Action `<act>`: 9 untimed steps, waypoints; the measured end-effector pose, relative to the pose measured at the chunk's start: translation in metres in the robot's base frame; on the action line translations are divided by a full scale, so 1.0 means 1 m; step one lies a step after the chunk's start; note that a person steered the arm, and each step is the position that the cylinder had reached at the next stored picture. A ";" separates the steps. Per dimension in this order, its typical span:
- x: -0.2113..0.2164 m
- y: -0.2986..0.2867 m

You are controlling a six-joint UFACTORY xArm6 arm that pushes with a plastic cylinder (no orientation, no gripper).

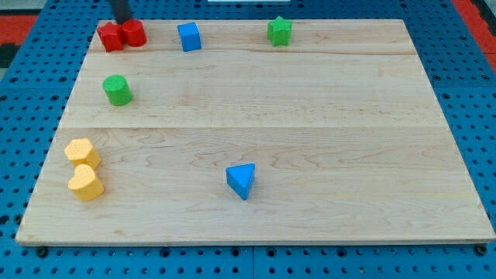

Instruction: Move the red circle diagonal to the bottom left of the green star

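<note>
Currently my tip (124,21), a bare rod with no jaws and holding nothing, touches the red circle (135,32) at the board's top-left corner, beside a red star (111,36), well left of the green star (279,31); round, no discernible long axis.

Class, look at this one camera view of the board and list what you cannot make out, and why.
- My tip: its very end meets the top of the red blocks, so contact is unclear; the rod's upper part is cut off by the view's top edge.
- Red circle and the red block beside it: they touch, so the second block's shape is unclear.
</note>
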State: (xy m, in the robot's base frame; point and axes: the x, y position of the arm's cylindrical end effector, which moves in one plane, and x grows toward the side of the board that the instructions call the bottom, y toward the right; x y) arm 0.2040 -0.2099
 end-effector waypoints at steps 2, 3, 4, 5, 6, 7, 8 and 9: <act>0.089 -0.001; 0.107 0.020; 0.088 -0.016; 0.067 -0.024; 0.064 0.020; 0.077 0.083; 0.100 0.132; 0.102 0.105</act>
State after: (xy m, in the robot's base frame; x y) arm 0.3059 -0.1049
